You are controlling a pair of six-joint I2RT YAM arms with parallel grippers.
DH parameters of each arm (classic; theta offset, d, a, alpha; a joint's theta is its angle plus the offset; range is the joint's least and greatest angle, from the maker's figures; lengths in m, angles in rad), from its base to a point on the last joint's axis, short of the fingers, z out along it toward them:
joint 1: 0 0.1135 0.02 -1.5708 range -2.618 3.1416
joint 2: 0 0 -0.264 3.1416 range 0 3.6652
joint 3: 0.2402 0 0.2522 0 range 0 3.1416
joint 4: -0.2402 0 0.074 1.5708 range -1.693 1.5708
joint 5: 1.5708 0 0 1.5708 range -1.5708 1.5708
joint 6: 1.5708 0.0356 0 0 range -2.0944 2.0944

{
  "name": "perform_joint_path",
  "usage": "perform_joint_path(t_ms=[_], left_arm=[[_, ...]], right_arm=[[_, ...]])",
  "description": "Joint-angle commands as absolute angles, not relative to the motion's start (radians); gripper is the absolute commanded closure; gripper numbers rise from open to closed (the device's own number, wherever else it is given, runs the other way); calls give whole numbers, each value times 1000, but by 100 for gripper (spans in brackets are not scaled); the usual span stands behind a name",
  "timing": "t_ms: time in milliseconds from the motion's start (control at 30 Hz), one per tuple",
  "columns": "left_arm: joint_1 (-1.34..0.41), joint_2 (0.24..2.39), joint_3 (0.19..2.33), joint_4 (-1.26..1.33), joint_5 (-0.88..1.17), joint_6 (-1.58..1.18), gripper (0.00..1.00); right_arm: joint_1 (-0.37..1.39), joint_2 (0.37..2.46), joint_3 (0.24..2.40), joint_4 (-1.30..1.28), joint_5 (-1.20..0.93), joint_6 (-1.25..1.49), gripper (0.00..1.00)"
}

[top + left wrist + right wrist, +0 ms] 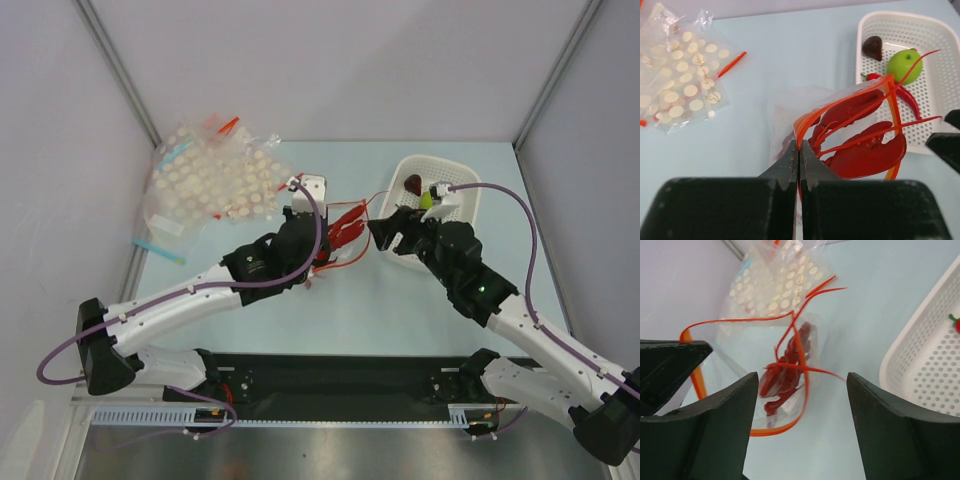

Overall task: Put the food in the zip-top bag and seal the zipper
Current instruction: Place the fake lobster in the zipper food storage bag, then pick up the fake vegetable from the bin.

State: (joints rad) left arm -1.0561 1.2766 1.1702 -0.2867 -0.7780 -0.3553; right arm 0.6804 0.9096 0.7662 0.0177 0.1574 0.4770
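The red toy lobster (865, 150) lies inside the clear zip-top bag (785, 107), claws toward the open mouth; its thin feelers stick out. It also shows in the top view (345, 232) and the right wrist view (787, 370). The red-orange zipper (892, 100) curves open around the mouth. My left gripper (799, 150) is shut on the bag's mouth edge at the zipper, holding it up. My right gripper (802, 382) is open and empty, just right of the bag's mouth (385, 232), facing into it.
A white perforated basket (455, 170) stands at the back right, holding a green fruit (902, 65), a dark brown piece (872, 47) and a red chili (907, 97). Dotted clear bags (215, 180) and a blue-strip bag (160, 248) lie at the back left.
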Motion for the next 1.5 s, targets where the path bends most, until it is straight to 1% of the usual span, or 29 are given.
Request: perform_joint_path(t_ms=[0,200,267,400,500,600,767,833,933,967,1000,1133,1200,1300,1467], left_arm=[[-1057,1284,1250,-337,-883,-385,100],[-1040,1275,1264,-376,-986,-374,100],[-1040,1258,1258,-370,-1054,-361,100],[-1042,1253,1235,-338,-1115,-319,100],[-1040,1273,1239,-331,-1092,-311,100],[-1042,1295,1249,-347,-1065,-311,100],[-1042,1342,1258,-367,-1025,-319,100],[-1040,1362,1272,-394,-1019,-328,100],[-1042,1385,1295,-429,-1022,-342,100],[-1042,1390,1298,-434,-1022,-347,100],[-1042,1388,1298,-433,-1020,-348,100],[-1040,1379,1293,-428,-989,-348,100],[-1040,1371,1293,-428,-979,-350,100],[-1042,1370,1292,-426,-973,-350,100],[-1040,1367,1292,-426,-965,-353,100]], right_arm=[[658,882,775,14,228,468,27],[520,893,770,5,161,505,26],[468,899,765,5,155,509,23],[394,975,773,-38,166,518,12],[345,1049,798,-44,167,497,10],[319,1170,830,-46,152,440,14],[310,1369,896,-11,192,259,14],[304,1425,960,-41,227,215,13],[302,1541,1044,-109,254,173,18],[298,1572,1104,-147,261,160,20],[293,1642,1133,-169,277,149,21],[247,1793,1241,-253,261,153,24],[220,1827,1265,-278,195,153,27],[206,1858,1266,-281,128,169,28],[204,1900,1287,-311,95,178,31]])
